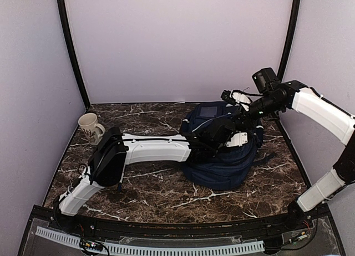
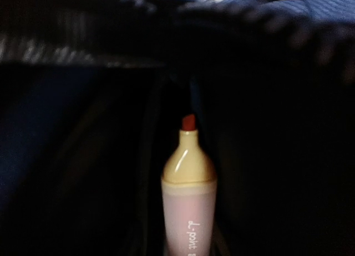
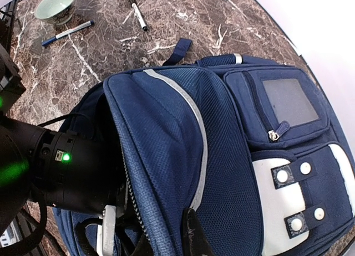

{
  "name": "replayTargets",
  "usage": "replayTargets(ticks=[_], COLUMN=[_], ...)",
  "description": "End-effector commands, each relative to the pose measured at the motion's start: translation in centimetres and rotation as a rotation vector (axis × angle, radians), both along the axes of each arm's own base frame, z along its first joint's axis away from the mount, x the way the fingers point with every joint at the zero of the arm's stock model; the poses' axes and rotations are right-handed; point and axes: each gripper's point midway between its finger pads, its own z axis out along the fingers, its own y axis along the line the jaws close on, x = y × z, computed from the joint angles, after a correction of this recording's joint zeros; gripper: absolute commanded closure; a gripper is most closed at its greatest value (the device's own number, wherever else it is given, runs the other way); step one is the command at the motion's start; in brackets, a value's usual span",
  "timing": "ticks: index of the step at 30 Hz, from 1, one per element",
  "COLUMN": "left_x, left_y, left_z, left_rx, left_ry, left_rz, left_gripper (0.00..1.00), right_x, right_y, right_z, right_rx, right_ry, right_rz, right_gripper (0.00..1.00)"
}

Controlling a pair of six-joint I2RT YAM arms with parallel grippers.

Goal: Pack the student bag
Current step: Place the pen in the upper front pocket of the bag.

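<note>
Top external: reaching the left arm (image 1: 155, 148) into the student bag (image 1: 222, 173), lying right of centre on the counter (image 1: 144, 195). Left wrist: facing a highlighter (image 2: 188, 195) inside; left end effector state, cannot tell. Right wrist: clamping the right end effector (image 3: 188, 228) on the bag's opening edge.

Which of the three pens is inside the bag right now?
The pink highlighter with the red tip, deep inside the dark student bag; the blue pen and the black-capped marker lie out on the table.
</note>
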Motion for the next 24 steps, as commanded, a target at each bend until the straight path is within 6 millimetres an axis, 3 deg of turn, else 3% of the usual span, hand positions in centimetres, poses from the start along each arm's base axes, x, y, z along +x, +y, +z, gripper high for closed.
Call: replayTargets(ticks=[1,6,12,18,24], left_x=[1.0,-0.2,-4.4,-9.1,-13.1], left_y=[0.5,1.4,2.8,4.1,7.1], left_z=[1.2,3.0,7.2,7.8,7.0], left_rx=[0.001,-0.034,-0.076,-0.115,-0.133], left_ry=[-0.067,-0.055,-0.166,-0.066,0.057], left_rz=[0.059,0.059,0.030,-0.030,-0.030], left_gripper=[0.53,0.48,0.44,0.42,0.42], right_x=[-1.7,-0.2,2.9,3.8,3.8], right_y=[1.9,1.5,0.1,0.0,0.3], right_z=[5.8,5.3,2.9,1.5,1.0], right_rx=[0.175,0.151,0.105,0.130,0.153], right_ry=[-0.123,-0.141,-0.144,-0.097,-0.088], right_rz=[0.097,0.025,-0.112,-0.124,-0.107], right_gripper=[1.00,1.00,1.00,1.00,1.00])
